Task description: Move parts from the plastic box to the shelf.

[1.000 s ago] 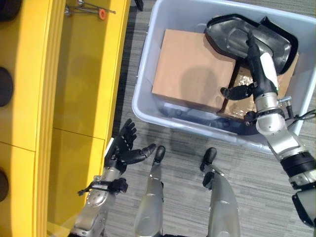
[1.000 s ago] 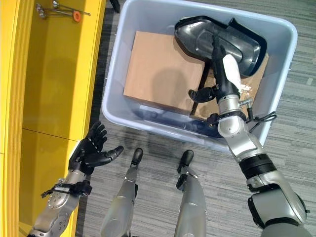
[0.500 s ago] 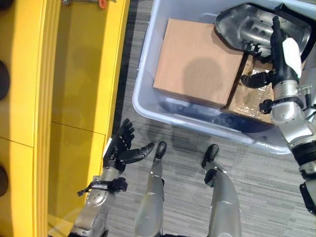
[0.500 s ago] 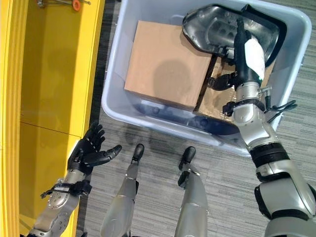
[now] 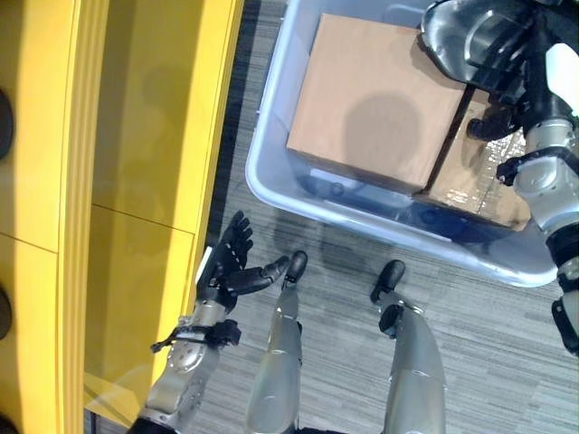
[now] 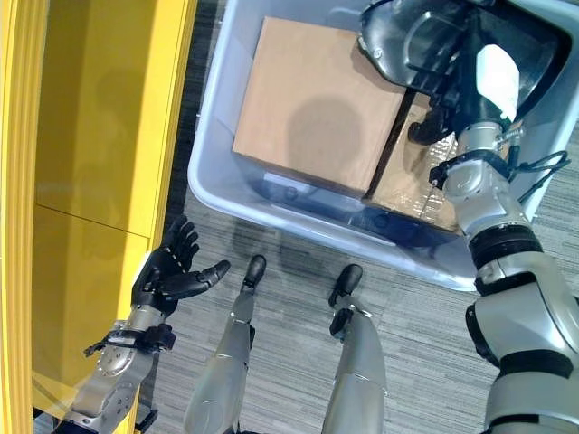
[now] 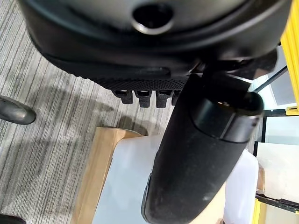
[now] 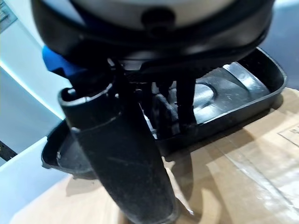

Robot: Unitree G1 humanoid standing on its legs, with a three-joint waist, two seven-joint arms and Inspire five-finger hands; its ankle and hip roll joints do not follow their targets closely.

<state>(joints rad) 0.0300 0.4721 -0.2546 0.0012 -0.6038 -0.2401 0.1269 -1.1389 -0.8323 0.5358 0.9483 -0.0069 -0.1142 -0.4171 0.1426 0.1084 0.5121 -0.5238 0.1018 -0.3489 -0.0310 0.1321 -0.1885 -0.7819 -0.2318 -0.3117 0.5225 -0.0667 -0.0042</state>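
Both hands are showing: the right hand is reaching its fingers into the hollow of a black moulded plastic part lying tilted atop two cardboard boxes inside the pale plastic box. Judging by this, gripping the part's rim firmly before lifting matters, then clearing the wall toward the yellow shelf. The left hand is idling spread beside it.

plastic box: translucent pale blue-grey plastic, smooth, slight sheen | cardboard boxes: matt brown card, one with glossy clear tape | part: dark moulded plastic, smooth, glossy, scuffed inside | shelf: yellow, smooth, satin finish | floor: grey striped carpet, rough, matt
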